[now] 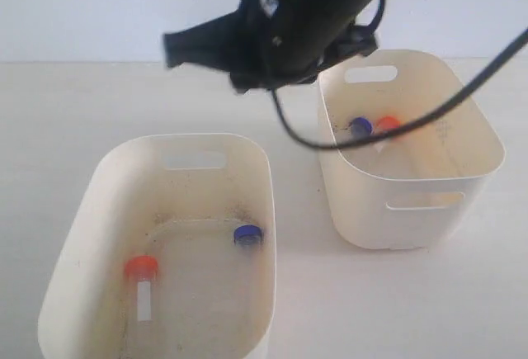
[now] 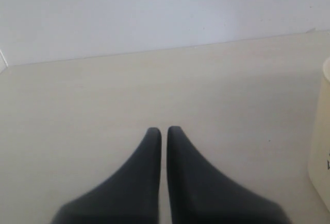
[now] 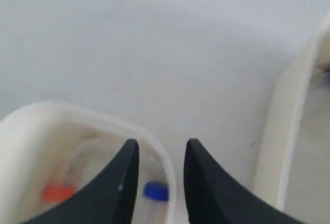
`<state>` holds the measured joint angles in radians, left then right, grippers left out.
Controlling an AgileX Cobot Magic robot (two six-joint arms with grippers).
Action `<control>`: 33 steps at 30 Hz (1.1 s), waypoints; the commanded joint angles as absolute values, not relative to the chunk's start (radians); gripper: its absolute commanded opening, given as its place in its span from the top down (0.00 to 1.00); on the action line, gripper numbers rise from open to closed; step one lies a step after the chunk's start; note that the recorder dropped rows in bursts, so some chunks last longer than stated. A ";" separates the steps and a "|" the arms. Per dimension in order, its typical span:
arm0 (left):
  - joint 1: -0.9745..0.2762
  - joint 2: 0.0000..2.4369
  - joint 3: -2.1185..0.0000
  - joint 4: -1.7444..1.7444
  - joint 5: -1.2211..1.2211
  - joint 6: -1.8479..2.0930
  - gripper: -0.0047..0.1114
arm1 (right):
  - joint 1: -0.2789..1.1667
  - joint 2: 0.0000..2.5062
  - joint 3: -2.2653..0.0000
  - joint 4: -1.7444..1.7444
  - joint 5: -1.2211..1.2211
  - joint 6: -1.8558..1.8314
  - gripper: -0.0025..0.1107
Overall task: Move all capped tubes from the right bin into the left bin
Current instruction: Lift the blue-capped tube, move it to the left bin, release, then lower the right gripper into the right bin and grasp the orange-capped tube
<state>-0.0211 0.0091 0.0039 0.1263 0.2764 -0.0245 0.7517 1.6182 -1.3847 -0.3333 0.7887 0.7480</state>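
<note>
The grime-speckled left bin [image 1: 82, 219] sits toward the near left corner of the bench. An orange-capped tube [image 1: 142, 281] with a white label strip lies on its base, and a blue-capped tube [image 1: 247, 235] rests against the wall on the bin's right side. The right bin [image 1: 412, 190] stands by the far edge, on the right side of the bench. It holds a second blue-capped tube [image 1: 360, 126] and a second orange-capped tube [image 1: 388, 125], side by side and touching or nearly so.

The right gripper [image 3: 161, 142] hangs above the left bin's rim on a black arm [image 1: 305, 12]. Its jaws are spread and hold nothing. The left gripper [image 2: 164, 130] is pinched nearly together over bare bench, with only a thin slit between its fingers and nothing in it. A cream bin wall [image 2: 322, 131] shows beside it, though I cannot tell which bin it belongs to.
</note>
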 commanded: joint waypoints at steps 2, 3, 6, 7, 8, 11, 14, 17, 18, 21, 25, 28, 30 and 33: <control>-0.020 0.007 0.000 0.120 0.261 -0.036 0.92 | 0.544 1.625 -1.408 -0.401 0.794 0.885 0.73; -0.020 0.007 0.000 0.120 0.261 -0.036 0.92 | 0.521 1.630 -1.408 -0.399 0.796 0.901 0.73; -0.020 0.007 0.000 0.120 0.261 -0.036 0.92 | 0.463 1.666 -1.408 -0.399 0.827 0.942 0.73; -0.020 0.007 0.000 0.120 0.261 -0.036 0.92 | 0.453 1.676 -1.408 -0.399 0.846 0.962 0.73; -0.020 0.007 0.000 0.120 0.261 -0.036 0.92 | 0.443 1.691 -1.408 -0.397 0.865 0.985 0.73; -0.020 0.007 0.000 0.120 0.261 -0.036 0.92 | 0.417 1.736 -1.408 -0.394 0.904 1.027 0.73; -0.020 0.007 0.000 0.120 0.261 -0.036 0.92 | 0.401 1.771 -1.408 -0.390 0.931 1.094 0.73; -0.020 0.007 0.000 0.120 0.261 -0.036 0.92 | 0.399 1.799 -1.408 -0.390 0.927 1.102 0.73; -0.020 0.007 0.000 0.120 0.261 -0.036 0.92 | 0.399 1.808 -1.408 -0.394 0.924 1.102 0.73; -0.020 0.007 0.000 0.120 0.261 -0.036 0.92 | 0.391 1.849 -1.408 -0.398 0.926 1.117 0.73; -0.020 0.007 0.000 0.120 0.261 -0.036 0.92 | 0.374 1.904 -1.408 -0.398 0.926 1.130 0.73; -0.020 0.007 0.000 0.120 0.261 -0.036 0.92 | 0.368 1.939 -1.408 -0.392 0.920 1.151 0.73; -0.020 0.007 0.000 0.120 0.261 -0.036 0.92 | 0.368 1.957 -1.408 -0.397 0.882 1.151 0.73; -0.020 0.007 0.000 0.120 0.261 -0.036 0.92 | 0.368 1.965 -1.408 -0.395 0.836 1.153 0.73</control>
